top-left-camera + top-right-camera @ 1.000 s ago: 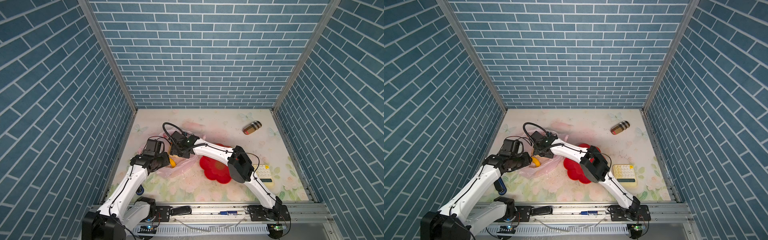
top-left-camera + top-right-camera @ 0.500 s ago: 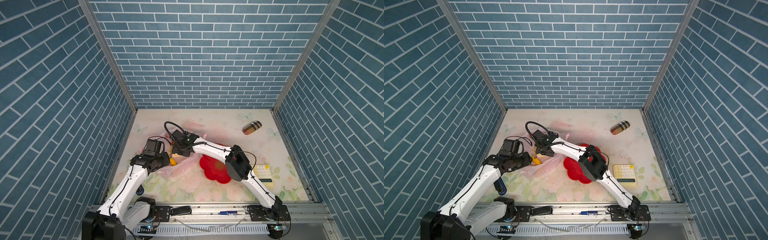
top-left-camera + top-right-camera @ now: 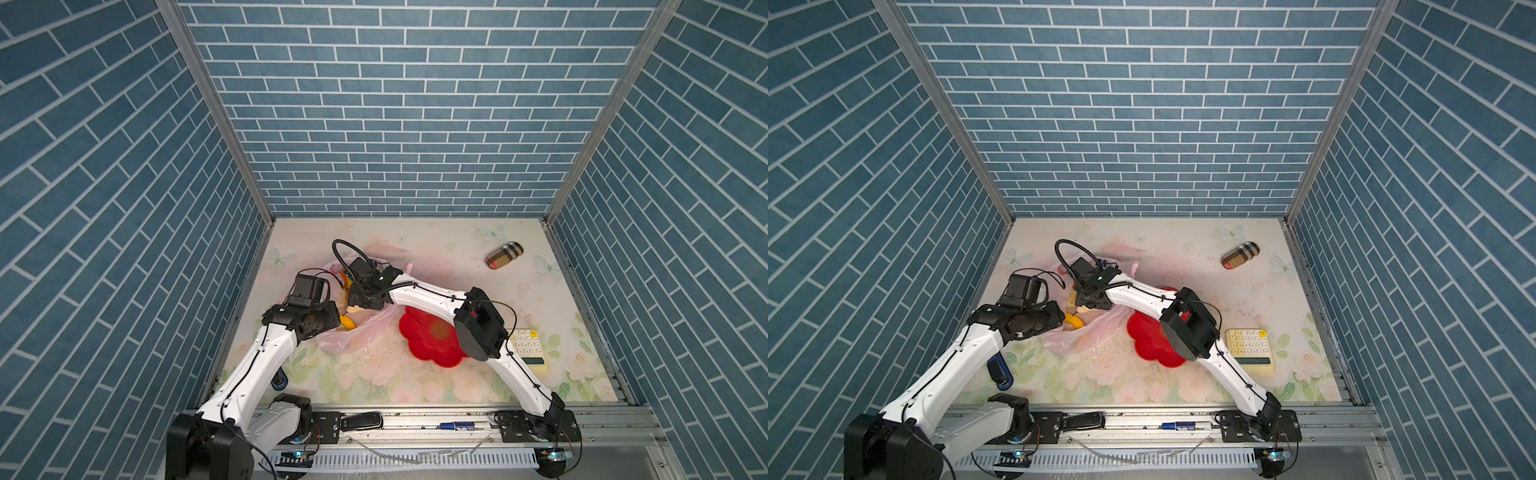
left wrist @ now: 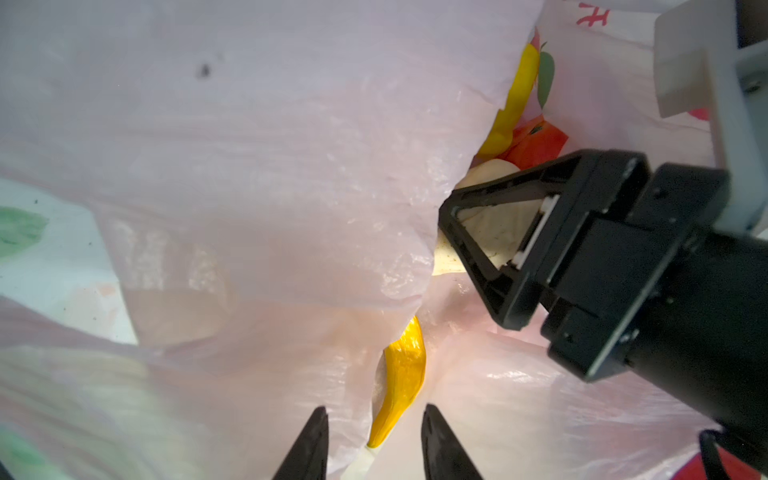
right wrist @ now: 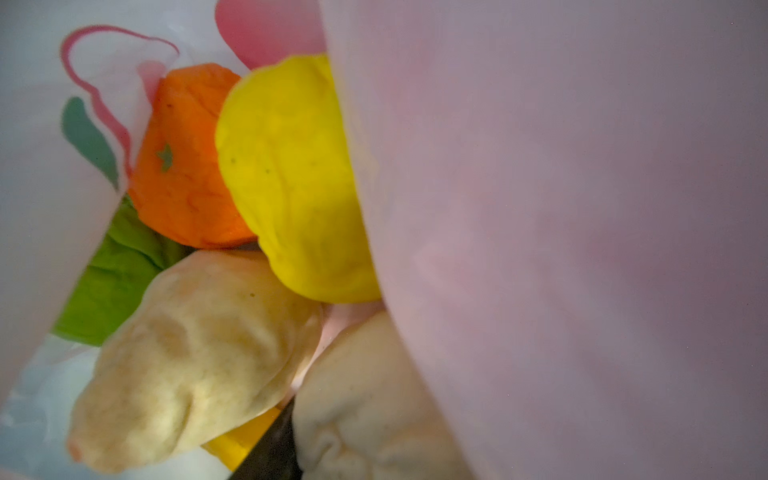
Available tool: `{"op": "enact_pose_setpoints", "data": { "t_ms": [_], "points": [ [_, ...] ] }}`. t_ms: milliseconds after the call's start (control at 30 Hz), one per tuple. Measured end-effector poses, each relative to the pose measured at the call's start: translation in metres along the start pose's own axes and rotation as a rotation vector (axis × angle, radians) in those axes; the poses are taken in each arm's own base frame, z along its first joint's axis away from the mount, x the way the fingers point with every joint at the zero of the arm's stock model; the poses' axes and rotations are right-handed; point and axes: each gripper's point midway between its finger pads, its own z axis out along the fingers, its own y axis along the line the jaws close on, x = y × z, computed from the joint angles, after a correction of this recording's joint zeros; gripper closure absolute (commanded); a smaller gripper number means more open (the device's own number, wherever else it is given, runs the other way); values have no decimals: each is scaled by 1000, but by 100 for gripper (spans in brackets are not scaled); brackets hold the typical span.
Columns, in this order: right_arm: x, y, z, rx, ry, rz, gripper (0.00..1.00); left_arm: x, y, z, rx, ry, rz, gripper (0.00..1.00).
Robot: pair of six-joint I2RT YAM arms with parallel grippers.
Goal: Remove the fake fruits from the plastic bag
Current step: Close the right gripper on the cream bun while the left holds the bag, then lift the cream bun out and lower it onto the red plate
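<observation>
Six fake fruits, all inside the plastic bag (image 3: 357, 332), none yet out on the bench (image 3: 436, 257). Location: in both top views the bag lies slumped at the 9 o'clock side of the bench, just beside the red dish (image 3: 428, 336) at its 9 o'clock. A calculator (image 3: 525, 347) sits at the dish's 3 o'clock and a checked case (image 3: 503, 256) at its 1 o'clock, well apart. Contents, seen through the mouth in the right wrist view: two cream fruits (image 5: 195, 357) side by side, a yellow lump (image 5: 291, 178) against a wrinkled orange-red fruit (image 5: 187, 158), and a green fruit (image 5: 116, 270), partly hidden. The banana (image 4: 405, 365) shows in the left wrist view, in a fold of film. Left tool (image 4: 374, 440): tips stand a little apart with bag film and the banana's end between them; whether they bear on the film cannot be told. Right tool (image 4: 465, 237): reached into the mouth, one finger against a cream fruit; its partner is hidden, so spread or gripping cannot be told. Handling, by judgement: the fruits look light, soft and squashy, with matt skin unlikely to slip; take each gently across its narrow waist. The bag is thin, limp and slick, apt to collapse over the mouth or ride up with a fruit; hold it at the rim or a handle.
</observation>
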Motion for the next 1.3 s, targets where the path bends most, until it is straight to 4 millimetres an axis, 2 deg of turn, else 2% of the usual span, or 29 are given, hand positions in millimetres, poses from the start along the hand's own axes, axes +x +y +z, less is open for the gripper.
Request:
{"op": "enact_pose_setpoints", "data": {
  "t_ms": [133, 333, 633, 800, 933, 1033, 1167, 1300],
  "points": [
    [-6, 6, -10, -37, 7, -61, 73, -14, -7, -9, 11, -32, 12, 57],
    [-13, 20, -42, -104, -1, -152, 75, -34, -14, -26, 19, -86, 23, 56],
    [-20, 48, -109, -235, -29, -255, 76, -48, -8, -46, 11, -135, 6, 56],
    [-16, 50, -150, -290, -39, -295, 77, -56, -6, -54, 9, -162, 7, 55],
    [-9, 39, -181, -292, -47, -325, 77, -60, -6, -58, 9, -175, 16, 55],
    [-2, 23, -203, -267, -53, -344, 78, -63, -7, -62, 11, -185, 29, 55],
    [10, -10, -230, -205, -65, -360, 78, -67, -10, -66, 16, -194, 44, 55],
    [27, -55, -247, -123, -61, -352, 78, -70, -11, -64, 13, -191, 57, 54]
  ]
}}
